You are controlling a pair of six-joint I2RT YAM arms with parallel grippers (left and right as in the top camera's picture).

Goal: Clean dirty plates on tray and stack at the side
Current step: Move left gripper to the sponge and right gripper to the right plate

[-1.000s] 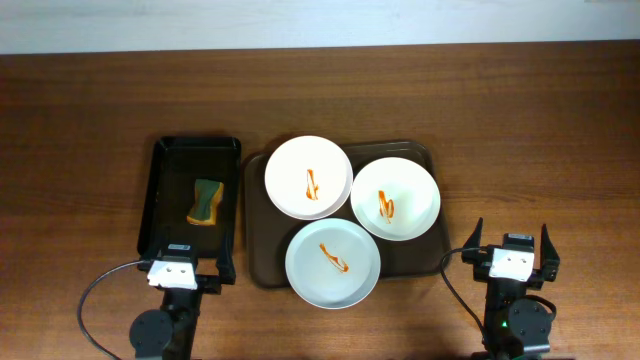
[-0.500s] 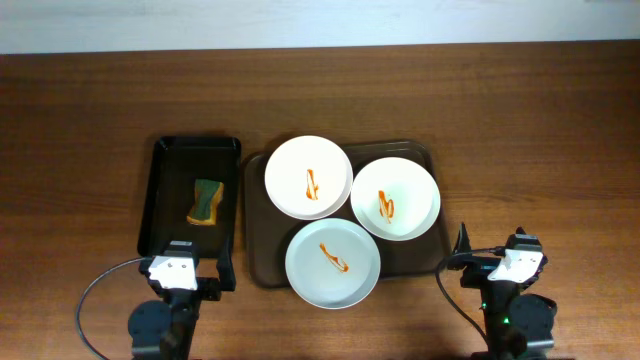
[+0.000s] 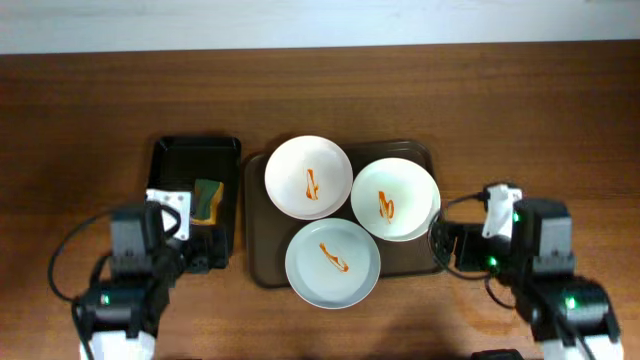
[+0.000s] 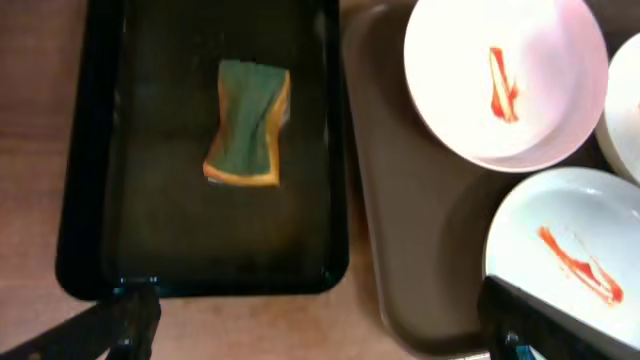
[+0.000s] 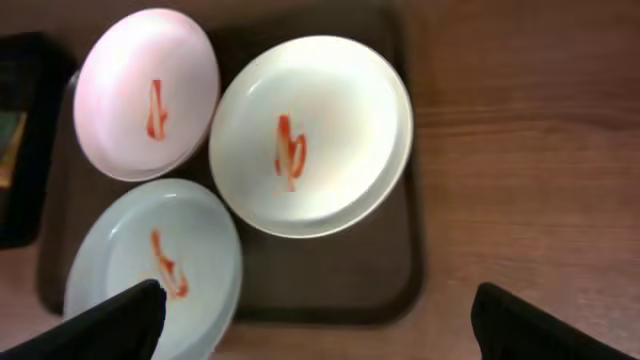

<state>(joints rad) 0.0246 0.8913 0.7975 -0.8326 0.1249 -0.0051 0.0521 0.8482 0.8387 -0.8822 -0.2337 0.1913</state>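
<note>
Swung forward now, left claw point(image 4: 315, 305), wide and empty, aims at the sponge point(image 4: 247, 122) at twelve o'clock; right claw point(image 5: 320, 300), likewise, faces the plates point(image 5: 340, 120).

Right wrist cam: brown tray point(image 5: 335, 285) on wood table point(image 5: 530, 150) held three plates, each with an orange-red smear. Top-left plate point(image 5: 147, 95) looked pinkish, right plate point(image 5: 310, 135) cream, bottom-left plate point(image 5: 155, 265) bluish and cut off by the frame, rims close together. Black tray point(image 5: 22, 150) edge showed at far left. Right gripper point(image 5: 319, 291) fingers sat wide apart in the bottom corners.
</note>
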